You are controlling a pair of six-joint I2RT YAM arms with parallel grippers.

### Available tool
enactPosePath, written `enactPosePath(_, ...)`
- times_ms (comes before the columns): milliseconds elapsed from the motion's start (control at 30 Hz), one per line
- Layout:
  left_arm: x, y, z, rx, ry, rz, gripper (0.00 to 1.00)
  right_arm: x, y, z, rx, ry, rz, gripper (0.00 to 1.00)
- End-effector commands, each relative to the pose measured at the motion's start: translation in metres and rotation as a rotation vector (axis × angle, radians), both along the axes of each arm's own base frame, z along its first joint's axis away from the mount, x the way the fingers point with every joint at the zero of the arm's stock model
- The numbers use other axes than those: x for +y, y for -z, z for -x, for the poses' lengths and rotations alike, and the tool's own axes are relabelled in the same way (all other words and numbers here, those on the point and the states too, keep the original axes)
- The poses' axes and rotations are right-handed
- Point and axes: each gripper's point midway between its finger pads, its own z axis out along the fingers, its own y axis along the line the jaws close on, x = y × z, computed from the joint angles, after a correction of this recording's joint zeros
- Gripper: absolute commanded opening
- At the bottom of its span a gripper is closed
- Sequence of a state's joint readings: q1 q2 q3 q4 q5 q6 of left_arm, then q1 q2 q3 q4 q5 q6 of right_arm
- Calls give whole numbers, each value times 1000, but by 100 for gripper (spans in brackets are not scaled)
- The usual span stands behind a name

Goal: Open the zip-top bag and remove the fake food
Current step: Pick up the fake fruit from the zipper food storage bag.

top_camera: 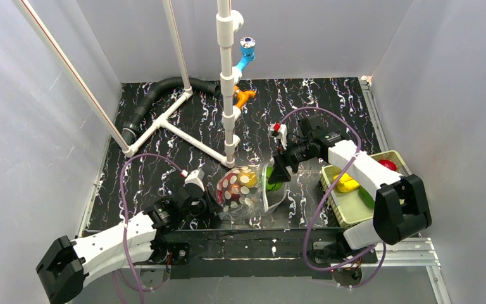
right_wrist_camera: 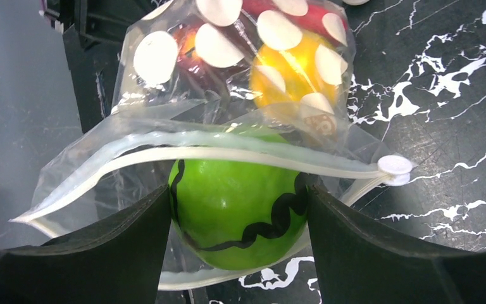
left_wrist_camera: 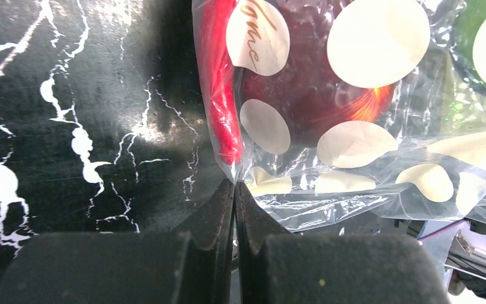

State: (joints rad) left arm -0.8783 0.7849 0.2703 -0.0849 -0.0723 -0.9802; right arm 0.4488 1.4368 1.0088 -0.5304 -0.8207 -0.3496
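The zip-top bag [top_camera: 243, 187], clear with whitish dots, lies on the black marbled table between the arms with its mouth open toward the right. My left gripper [left_wrist_camera: 234, 183] is shut on the bag's corner [left_wrist_camera: 233, 172], next to a red piece [left_wrist_camera: 221, 95] inside. My right gripper [right_wrist_camera: 237, 190] is at the open mouth and shut on a green fake fruit with a black wavy line [right_wrist_camera: 240, 202], one finger touching each side. Yellow [right_wrist_camera: 291, 63] and red pieces stay deeper in the bag [right_wrist_camera: 183, 120]. In the top view my right gripper [top_camera: 278, 172] covers most of the green fruit [top_camera: 272, 183].
A pale mesh basket [top_camera: 342, 218] at the right holds yellow [top_camera: 347, 183], red [top_camera: 387, 164] and green [top_camera: 367, 197] pieces. A white pipe frame [top_camera: 228, 95] with orange [top_camera: 243, 96] and blue [top_camera: 247, 57] fittings and a black hose [top_camera: 152, 95] stand at the back.
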Motion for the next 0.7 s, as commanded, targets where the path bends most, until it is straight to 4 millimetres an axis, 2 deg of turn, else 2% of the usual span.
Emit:
enactPosePath(0, 13, -5, -10, -39, -52, -52, 0, -1, -27, 9, -77, -90, -49, 8)
enactPosePath(233, 14, -4, -12, -45, -59, -54, 0, -14, -30, 25, -135, -163, -23, 8)
enactPosePath(467, 14, -6, -12, -57, -60, -40, 0, -34, -36, 29, -213, -140, -2, 8)
enactPosePath(667, 14, -6, -12, -56, -66, -29, 9, -62, -42, 30, -239, -72, 3, 8)
